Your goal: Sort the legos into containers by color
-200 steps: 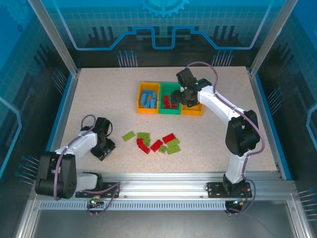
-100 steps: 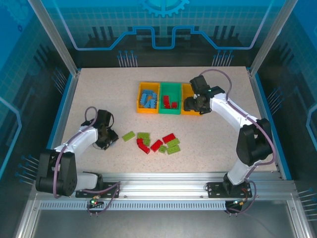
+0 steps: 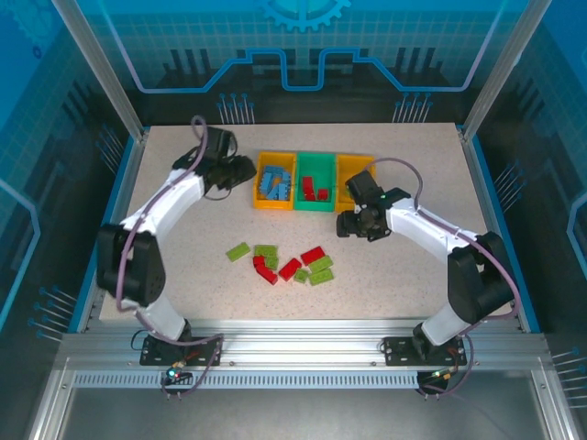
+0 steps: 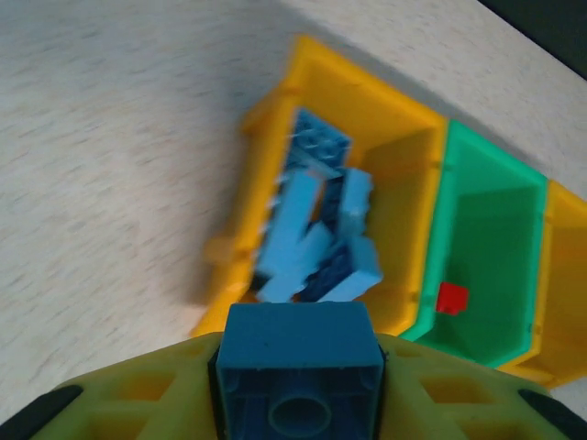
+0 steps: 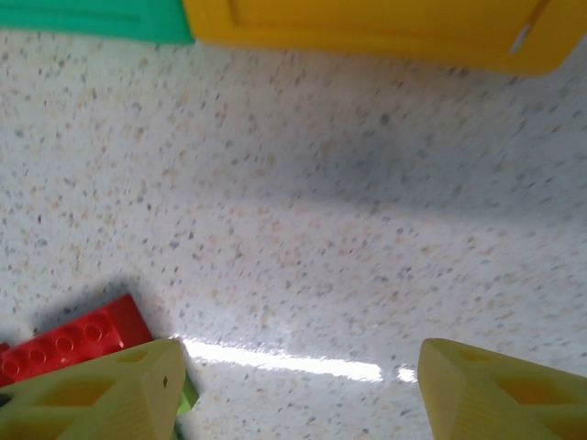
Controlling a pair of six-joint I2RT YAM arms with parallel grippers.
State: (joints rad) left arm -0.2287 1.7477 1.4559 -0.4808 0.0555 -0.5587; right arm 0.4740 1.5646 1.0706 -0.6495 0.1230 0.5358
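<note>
My left gripper [image 3: 240, 170] is shut on a blue lego [image 4: 300, 376], just left of the left orange-yellow bin [image 3: 258, 188]. That bin [image 4: 266, 174] holds several blue legos [image 4: 316, 234]. The green bin [image 3: 315, 207] holds red legos [image 3: 314, 190]; one red lego [image 4: 451, 298] is visible in the left wrist view. The right orange-yellow bin [image 3: 356, 165] stands beside it. My right gripper [image 3: 348, 225] is open and empty over bare table in front of the bins, its fingers [image 5: 101, 394] wide apart. Loose red legos [image 3: 313, 255] and light green legos [image 3: 238, 250] lie mid-table.
In the right wrist view a red lego [image 5: 73, 341] lies by my left finger, with the green bin's wall [image 5: 92, 18] and the orange-yellow bin's wall [image 5: 367, 27] along the top. Metal frame posts and blue panels enclose the table [image 3: 183, 220].
My left arm swung from the near-left table up to the left side of the bins, carrying the blue lego. My right gripper drew back from over the bins toward the loose pile.
</note>
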